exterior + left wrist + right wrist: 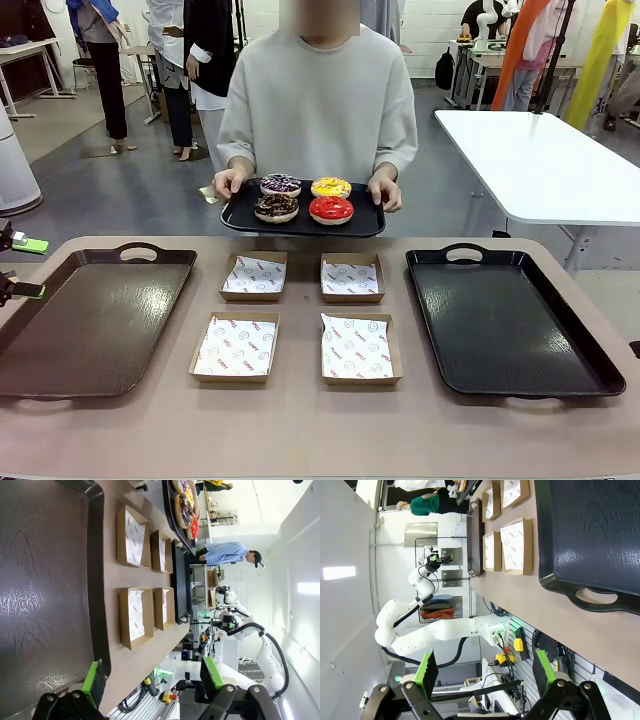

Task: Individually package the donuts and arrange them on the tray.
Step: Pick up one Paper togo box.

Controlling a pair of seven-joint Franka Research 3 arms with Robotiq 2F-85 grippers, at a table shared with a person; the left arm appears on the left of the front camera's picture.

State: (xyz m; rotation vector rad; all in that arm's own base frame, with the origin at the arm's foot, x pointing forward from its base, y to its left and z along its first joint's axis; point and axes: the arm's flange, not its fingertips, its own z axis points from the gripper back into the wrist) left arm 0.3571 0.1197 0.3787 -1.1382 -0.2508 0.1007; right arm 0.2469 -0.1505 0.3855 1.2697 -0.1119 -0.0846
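Note:
Four donuts sit on a small black serving tray [300, 224] that a person holds in both hands above the table's far edge: a sprinkled one [280, 184], a yellow one [331, 187], a dark chocolate one [276, 207] and a glossy red one [331, 209]. Several open cardboard boxes with paper liners [254, 277] [360, 348] lie in the table's middle. My left gripper [20, 267] [152, 680] hangs open at the left edge, beside the brown tray [95, 320]. My right gripper [485, 672] is open and holds nothing, off the near end of the black tray [600, 535].
The large brown tray [45, 580] fills the table's left side and the large black tray [510, 320] its right. The boxes [134, 616] lie between them. A white table [540, 160] stands behind on the right. People stand far back on the left.

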